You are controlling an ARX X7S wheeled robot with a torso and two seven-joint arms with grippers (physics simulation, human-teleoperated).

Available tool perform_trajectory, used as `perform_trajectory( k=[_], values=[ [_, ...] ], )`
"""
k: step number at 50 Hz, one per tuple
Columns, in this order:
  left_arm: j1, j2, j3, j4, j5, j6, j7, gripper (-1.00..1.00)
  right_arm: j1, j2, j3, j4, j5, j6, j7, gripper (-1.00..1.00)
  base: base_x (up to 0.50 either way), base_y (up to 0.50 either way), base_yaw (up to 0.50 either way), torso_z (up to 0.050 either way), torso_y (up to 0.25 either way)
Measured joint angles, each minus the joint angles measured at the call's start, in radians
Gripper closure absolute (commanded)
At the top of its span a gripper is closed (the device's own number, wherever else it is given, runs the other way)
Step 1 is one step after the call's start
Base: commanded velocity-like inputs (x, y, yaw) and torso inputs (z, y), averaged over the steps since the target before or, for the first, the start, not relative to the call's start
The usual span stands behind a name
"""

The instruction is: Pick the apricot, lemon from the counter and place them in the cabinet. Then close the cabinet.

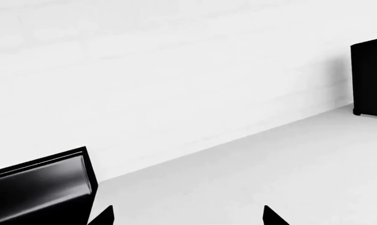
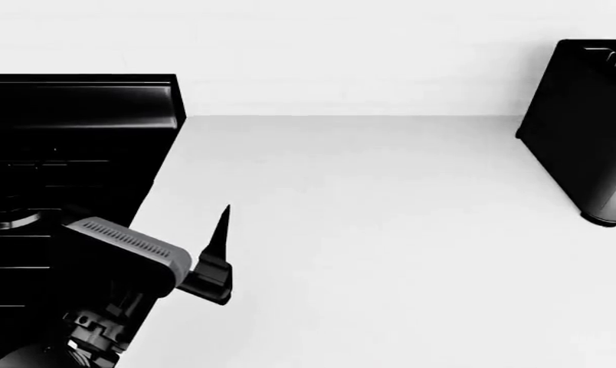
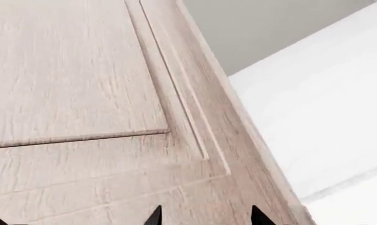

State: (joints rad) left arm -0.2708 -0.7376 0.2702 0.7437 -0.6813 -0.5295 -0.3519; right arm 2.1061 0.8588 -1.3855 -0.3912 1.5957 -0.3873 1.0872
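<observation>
The left gripper [image 2: 222,253] hangs wide apart and empty over the broad smooth white counter [image 2: 369,245], near its left edge beside the black stove top [image 2: 73,153]. A black boxy appliance [image 2: 589,123] stands at the counter's far right corner. The right gripper [image 3: 204,216], also spread and empty, faces a pale wood-grain panelled cabinet door [image 3: 82,93]. Neither fruit is in view.

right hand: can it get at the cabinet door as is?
Probably yes. In the right wrist view the right hand, fingertips apart and holding nothing, faces the wooden cabinet door close up, with nothing between them. No handle is in view.
</observation>
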Motion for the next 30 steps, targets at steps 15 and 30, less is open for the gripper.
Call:
perform_trajectory(
  k=[15, 30],
  values=[
    [-0.003, -0.003, -0.001, 0.003, -0.005, -0.001, -0.002, -1.0, 0.17, -0.142, 0.068, 0.272, 0.038, 0.241, -0.208, -1.0, 0.0, 0.0, 0.0, 0.001, -0.001],
    [0.0, -0.004, -0.002, 0.004, -0.008, 0.004, -0.004, -1.0, 0.205, -0.239, 0.107, 0.422, 0.016, 0.434, -0.293, -1.0, 0.0, 0.0, 0.0, 0.001, -0.003]
  ],
)
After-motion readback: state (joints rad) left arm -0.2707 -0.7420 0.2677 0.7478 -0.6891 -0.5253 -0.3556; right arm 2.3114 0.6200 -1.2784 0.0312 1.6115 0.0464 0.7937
